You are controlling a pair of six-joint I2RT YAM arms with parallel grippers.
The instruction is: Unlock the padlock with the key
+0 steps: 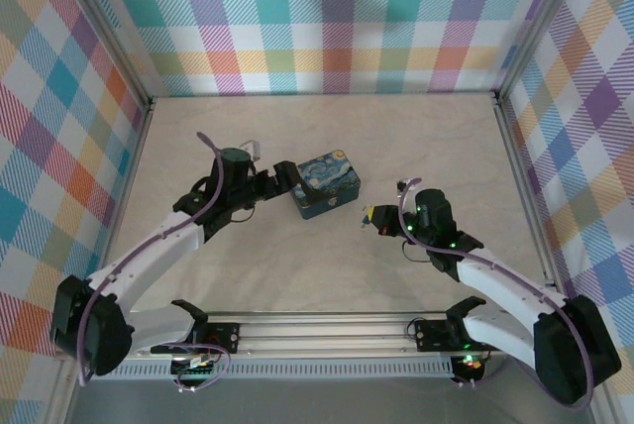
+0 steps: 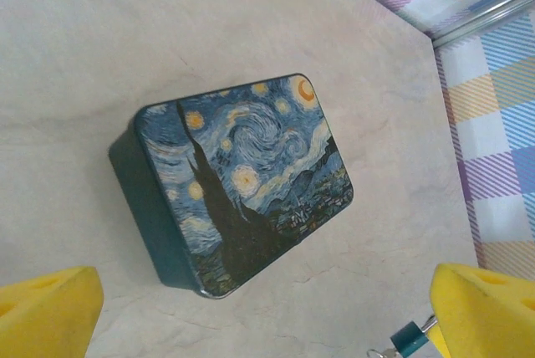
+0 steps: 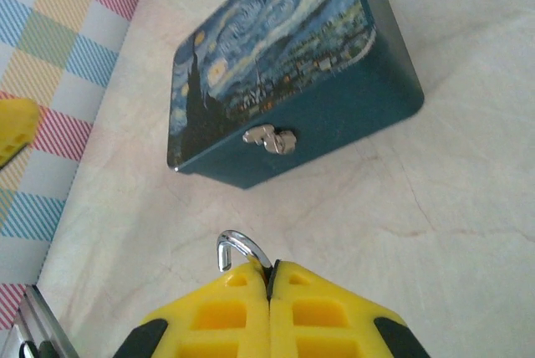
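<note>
My right gripper point(image 1: 377, 218) point(image 3: 269, 278) is shut on the padlock point(image 2: 410, 340). The padlock's silvery shackle point(image 3: 238, 249) curves out past the fingertips with its free end showing. In the left wrist view its small blue body pokes out at the bottom right, with a silvery piece point(image 2: 380, 353) at its lower end; I cannot tell if that is the key. My left gripper point(image 1: 285, 178) point(image 2: 263, 320) is open beside the tin's left end, with nothing between its yellow fingers point(image 2: 46, 312).
A dark-blue starry-night tin point(image 1: 328, 184) point(image 2: 238, 178) point(image 3: 284, 65) lies closed mid-table between the two grippers, its silver latch point(image 3: 270, 139) facing the right gripper. Checked walls enclose the table on three sides.
</note>
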